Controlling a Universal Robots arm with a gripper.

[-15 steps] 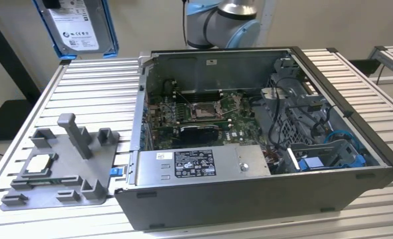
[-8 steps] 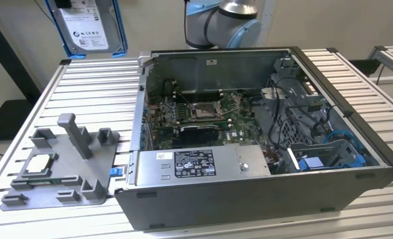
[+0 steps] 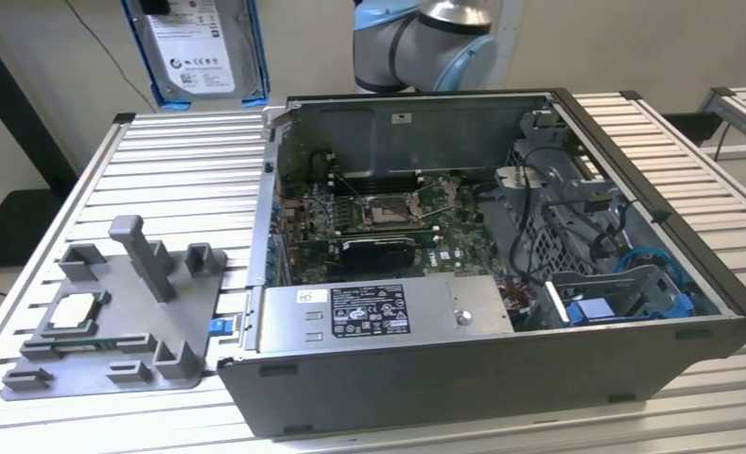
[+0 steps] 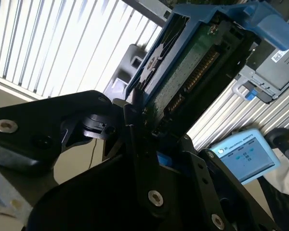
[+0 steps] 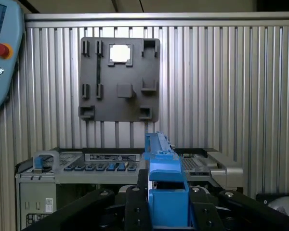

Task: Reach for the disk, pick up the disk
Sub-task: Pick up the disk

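The disk [image 3: 196,52], a silver drive with a white label in a bright blue bracket, hangs upright in the air above the slatted table's far corner at the exterior view's left. In the second wrist view its green circuit-board side [image 4: 192,62] shows, with my black gripper [image 4: 154,125] shut on its lower end. The first wrist view looks along the blue bracket edge of the disk [image 5: 164,159], clamped between my gripper [image 5: 167,192] fingers.
An open computer case [image 3: 474,265] takes up the middle of the aluminium slat table [image 3: 183,180]. A grey fixture plate [image 3: 120,312] with a small silver chip [image 3: 70,312] lies at the exterior view's left. A teach pendant [image 4: 245,156] hangs beyond the table.
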